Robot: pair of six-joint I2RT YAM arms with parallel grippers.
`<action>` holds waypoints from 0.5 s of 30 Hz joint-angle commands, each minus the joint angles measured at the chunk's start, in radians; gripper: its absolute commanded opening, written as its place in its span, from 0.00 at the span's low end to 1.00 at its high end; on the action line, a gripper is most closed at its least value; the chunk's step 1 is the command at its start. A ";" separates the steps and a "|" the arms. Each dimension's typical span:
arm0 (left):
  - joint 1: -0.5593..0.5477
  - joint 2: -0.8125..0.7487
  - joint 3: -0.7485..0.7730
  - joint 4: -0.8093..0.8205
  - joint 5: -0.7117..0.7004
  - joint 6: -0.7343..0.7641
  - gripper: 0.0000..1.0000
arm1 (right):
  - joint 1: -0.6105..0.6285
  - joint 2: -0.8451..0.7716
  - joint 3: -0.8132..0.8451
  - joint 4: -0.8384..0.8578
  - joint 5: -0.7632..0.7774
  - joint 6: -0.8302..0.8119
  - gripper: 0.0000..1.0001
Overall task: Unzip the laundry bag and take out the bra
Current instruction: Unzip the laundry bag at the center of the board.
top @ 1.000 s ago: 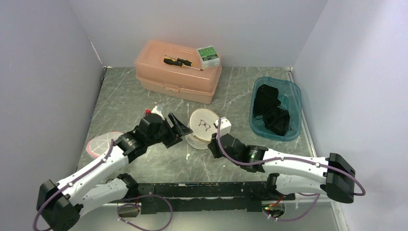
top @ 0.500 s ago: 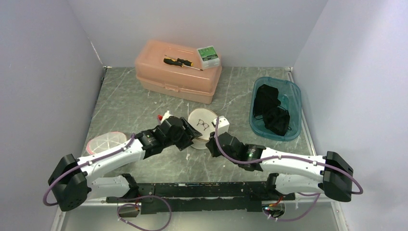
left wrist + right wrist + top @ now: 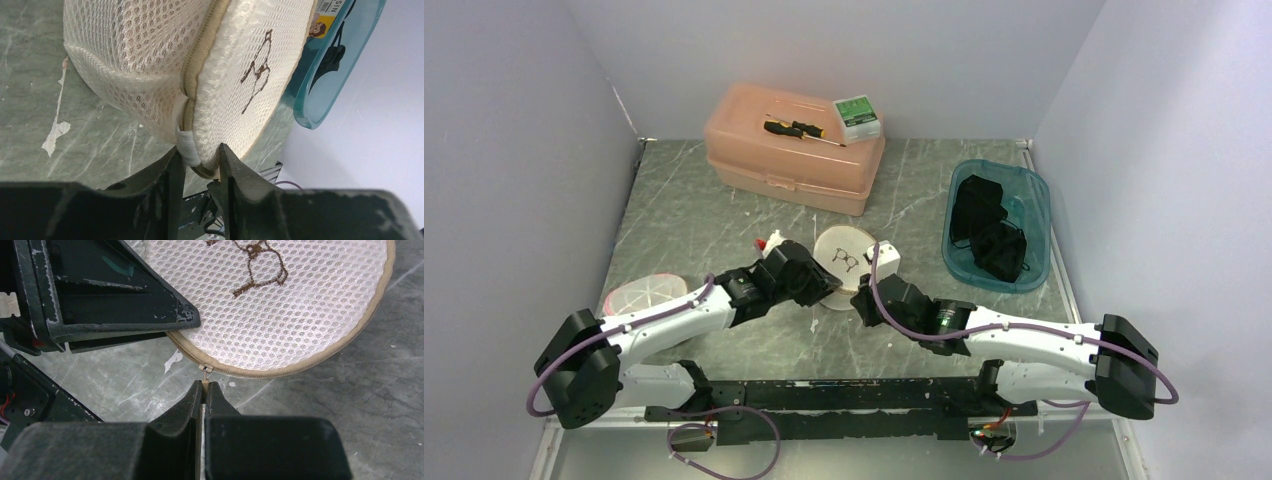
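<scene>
Your round white mesh laundry bag (image 3: 852, 250) lies embroidered face up, left gripper (image 3: 197, 156) pinching its rim, right gripper (image 3: 204, 388) clamped on its tan zipper pull (image 3: 205, 370).

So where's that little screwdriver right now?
In the overhead view, the screwdriver lies on the lid of the peach case at the back left, left of a small green-and-white box.

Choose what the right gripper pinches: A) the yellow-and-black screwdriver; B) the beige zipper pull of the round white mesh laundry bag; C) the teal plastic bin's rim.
B: the right gripper is shut on the beige zipper pull at the edge of the round white mesh laundry bag.
</scene>
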 commanded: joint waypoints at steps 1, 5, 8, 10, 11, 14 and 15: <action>-0.005 0.001 0.037 0.036 -0.024 0.003 0.31 | -0.002 -0.015 0.013 0.059 -0.021 -0.001 0.00; -0.005 -0.007 0.043 0.011 -0.035 0.024 0.15 | -0.003 -0.023 0.005 0.040 -0.007 -0.005 0.00; -0.005 -0.011 0.036 0.028 -0.023 0.046 0.06 | -0.010 -0.042 -0.012 0.028 0.022 -0.015 0.00; -0.004 -0.005 0.042 0.020 -0.012 0.061 0.03 | -0.033 -0.055 -0.028 0.027 0.022 -0.016 0.00; -0.005 -0.002 0.046 0.016 -0.007 0.066 0.03 | -0.048 -0.059 -0.035 0.023 0.020 -0.017 0.00; -0.003 -0.001 0.042 0.014 0.005 0.071 0.03 | -0.100 -0.080 -0.057 0.019 -0.011 -0.016 0.00; -0.003 -0.003 0.038 0.018 0.007 0.073 0.03 | -0.120 -0.085 -0.064 0.021 -0.023 -0.015 0.00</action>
